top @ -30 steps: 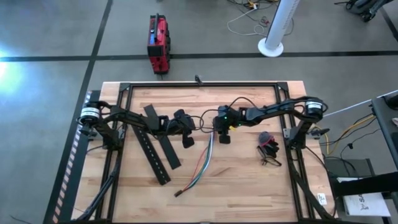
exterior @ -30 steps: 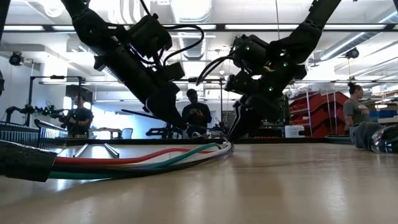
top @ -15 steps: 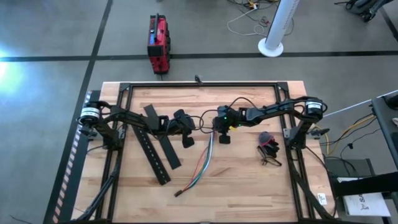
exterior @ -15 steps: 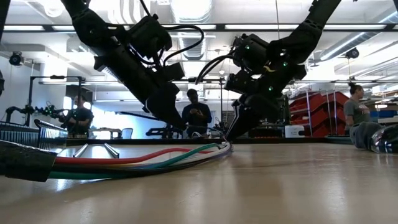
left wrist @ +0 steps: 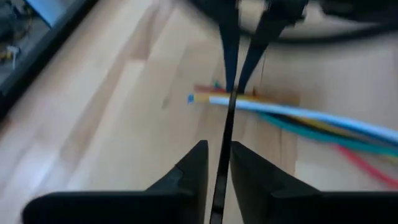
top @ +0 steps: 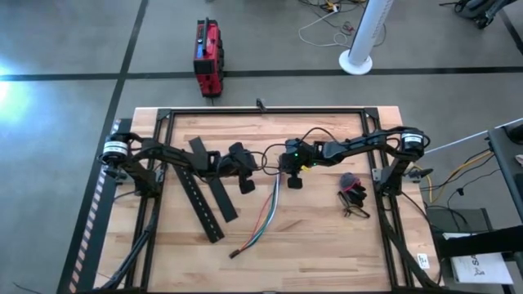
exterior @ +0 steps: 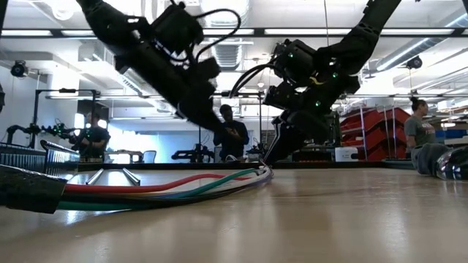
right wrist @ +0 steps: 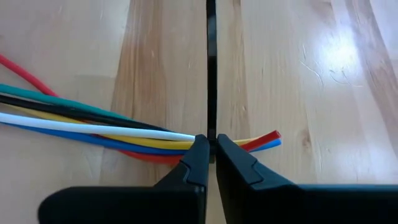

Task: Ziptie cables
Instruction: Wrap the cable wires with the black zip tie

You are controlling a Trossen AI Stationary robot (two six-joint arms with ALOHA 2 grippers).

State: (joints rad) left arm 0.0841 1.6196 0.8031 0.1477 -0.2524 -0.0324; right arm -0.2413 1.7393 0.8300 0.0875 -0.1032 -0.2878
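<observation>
The cables (top: 263,216) lie flat on the tabletop (top: 327,245) in one loose bundle. Their long axis is a slant: the cut ends fan out right under the right pincer (right wrist: 211,144), and the far end, capped dark, trails well away from both pincers toward the table's near edge. From the right wrist view I count six strands: red, green, black, yellow, white and blue.

Across them, close to the cut ends, runs a thin black strip (right wrist: 211,62). The right pincer is down at the bundle, fingers pressed together on that strip. The left pincer (left wrist: 217,149) sits just beside it, off the tabletop. Its fingers are only a sliver apart, and the same strip threads through the gap without being pinched.

Out beyond the left pincer, away from the right one, lie two flat black bars (top: 200,204), one of them slotted, slanting the opposite way to the bundle. On the right pincer's far side there is a glove with a pair of glasses, well clear. Nothing lies on the cables except the strip. Three people (exterior: 230,135) show in the room behind.
</observation>
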